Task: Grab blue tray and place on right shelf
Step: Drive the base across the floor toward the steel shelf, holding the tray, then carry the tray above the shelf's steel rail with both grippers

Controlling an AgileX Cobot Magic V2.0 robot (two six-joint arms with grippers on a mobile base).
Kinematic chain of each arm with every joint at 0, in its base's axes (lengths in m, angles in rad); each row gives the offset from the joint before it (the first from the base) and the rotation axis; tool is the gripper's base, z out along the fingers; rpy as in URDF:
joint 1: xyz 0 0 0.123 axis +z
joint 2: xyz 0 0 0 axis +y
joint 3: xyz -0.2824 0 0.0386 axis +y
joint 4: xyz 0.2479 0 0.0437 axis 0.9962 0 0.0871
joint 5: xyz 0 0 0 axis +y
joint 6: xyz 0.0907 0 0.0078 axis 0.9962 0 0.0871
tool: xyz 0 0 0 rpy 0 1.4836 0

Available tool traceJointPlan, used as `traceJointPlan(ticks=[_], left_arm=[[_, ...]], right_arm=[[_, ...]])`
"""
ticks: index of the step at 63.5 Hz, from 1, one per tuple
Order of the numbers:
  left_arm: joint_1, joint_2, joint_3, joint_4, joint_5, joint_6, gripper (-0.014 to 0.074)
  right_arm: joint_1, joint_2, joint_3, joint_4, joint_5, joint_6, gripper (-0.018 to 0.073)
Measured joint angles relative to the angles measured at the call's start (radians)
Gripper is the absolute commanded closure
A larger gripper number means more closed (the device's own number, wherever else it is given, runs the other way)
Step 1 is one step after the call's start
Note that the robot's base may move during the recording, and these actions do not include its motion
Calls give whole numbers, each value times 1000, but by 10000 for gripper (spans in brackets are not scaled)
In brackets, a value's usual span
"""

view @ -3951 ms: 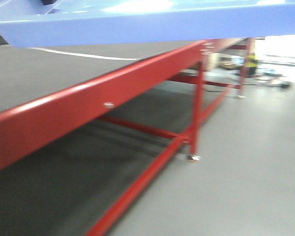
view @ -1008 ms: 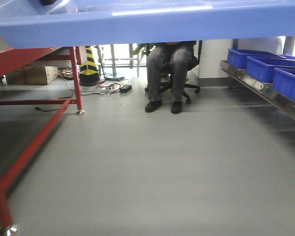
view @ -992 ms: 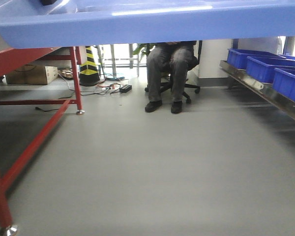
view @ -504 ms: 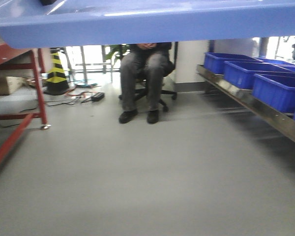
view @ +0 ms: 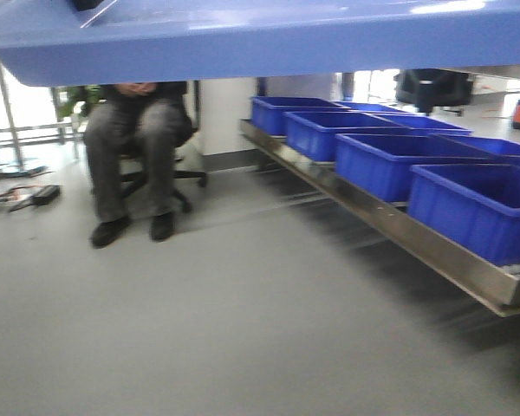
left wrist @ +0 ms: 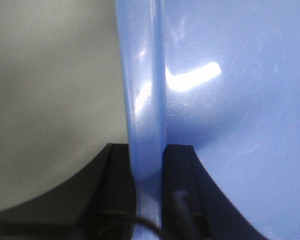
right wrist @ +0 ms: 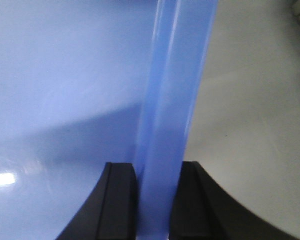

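The light-blue tray (view: 260,35) hangs in the air across the top of the front view, seen from below its near wall. My left gripper (left wrist: 148,165) is shut on the tray's left rim (left wrist: 145,90). My right gripper (right wrist: 157,180) is shut on the tray's right rim (right wrist: 175,85). The stainless steel shelf (view: 399,227) runs along the right of the front view, low above the floor, with its front rail facing me.
Several deep dark-blue bins (view: 477,206) stand in a row on the steel shelf. A seated person (view: 139,147) on an office chair is at the left. Cables (view: 22,195) lie on the grey floor at the far left.
The view has swung to the right with the tray held. The red table has left the frame, the person has shifted left, and the steel shelf with bins is now nearer and larger.
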Motion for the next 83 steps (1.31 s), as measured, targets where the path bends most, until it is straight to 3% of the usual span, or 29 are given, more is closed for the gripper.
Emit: traceJointPlan(ticks=[83], left_arm=[[0,0,0,-4,0,0,645]], right_arm=[[0,0,0,-3,0,0,503]])
